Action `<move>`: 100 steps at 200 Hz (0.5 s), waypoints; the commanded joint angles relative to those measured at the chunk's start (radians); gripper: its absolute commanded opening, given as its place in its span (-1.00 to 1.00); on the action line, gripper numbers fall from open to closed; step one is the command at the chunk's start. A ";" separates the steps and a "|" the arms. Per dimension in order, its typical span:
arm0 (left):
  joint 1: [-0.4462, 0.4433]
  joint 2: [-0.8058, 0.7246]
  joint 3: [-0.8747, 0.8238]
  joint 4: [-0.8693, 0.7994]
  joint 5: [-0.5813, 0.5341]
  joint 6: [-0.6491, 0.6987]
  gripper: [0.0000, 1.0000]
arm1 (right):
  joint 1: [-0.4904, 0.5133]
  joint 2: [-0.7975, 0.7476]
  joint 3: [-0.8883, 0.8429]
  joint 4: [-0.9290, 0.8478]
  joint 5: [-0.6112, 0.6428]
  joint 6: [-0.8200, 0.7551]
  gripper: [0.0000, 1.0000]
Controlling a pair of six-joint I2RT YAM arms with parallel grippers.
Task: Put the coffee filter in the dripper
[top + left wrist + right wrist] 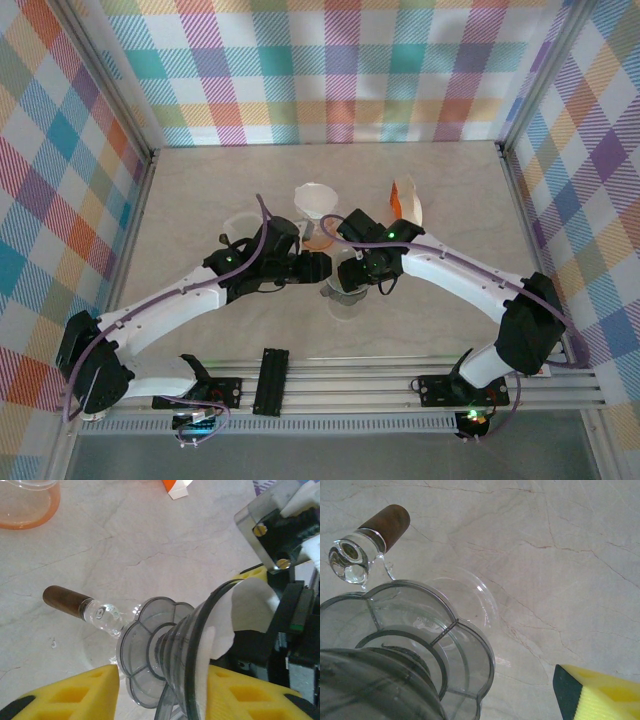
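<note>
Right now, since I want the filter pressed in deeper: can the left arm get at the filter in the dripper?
Probably yes: the dripper lies between the left tool's fingers, and the filter's edge pokes past its rim, though the right tool crowds that side.

The dripper [155, 647] runs off the bottom edge; filter [250, 605] perhaps tucked partly behind its rim.

The dripper [165, 645], of smoky clear plastic with a scalloped base, stands upright on a clear glass server with a brown-tipped handle [75, 605]; the white coffee filter [245, 605] is seen inside its cone.
</note>
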 commanded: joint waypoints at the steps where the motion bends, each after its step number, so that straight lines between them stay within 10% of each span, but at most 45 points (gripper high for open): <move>1: -0.011 -0.003 0.016 -0.034 -0.010 0.006 -0.09 | -0.003 -0.003 0.046 -0.016 -0.019 0.014 0.57; 100: -0.012 -0.002 0.016 -0.024 -0.006 0.000 -0.08 | -0.022 0.053 0.023 0.014 -0.031 0.019 0.60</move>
